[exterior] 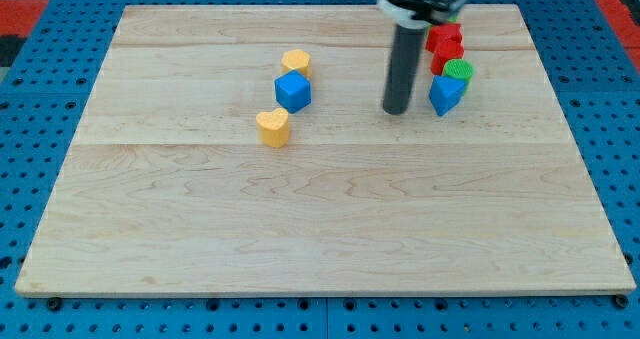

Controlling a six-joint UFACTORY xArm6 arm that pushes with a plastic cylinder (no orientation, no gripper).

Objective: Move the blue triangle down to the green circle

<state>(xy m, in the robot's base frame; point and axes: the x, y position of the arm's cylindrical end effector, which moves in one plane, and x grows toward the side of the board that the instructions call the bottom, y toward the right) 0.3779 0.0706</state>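
Observation:
The blue triangle (446, 94) lies near the view's top right, touching the green circle (459, 72), which sits just above and right of it. My tip (395, 110) rests on the board a short way to the left of the blue triangle, with a small gap between them. The rod rises straight up from the tip to the view's top edge.
Two red blocks (444, 44) stand just above the green circle. A blue cube (293, 91), a yellow hexagon-like block (296, 62) above it and a yellow heart (273, 126) below it sit left of centre. The wooden board (320, 229) lies on a blue pegboard.

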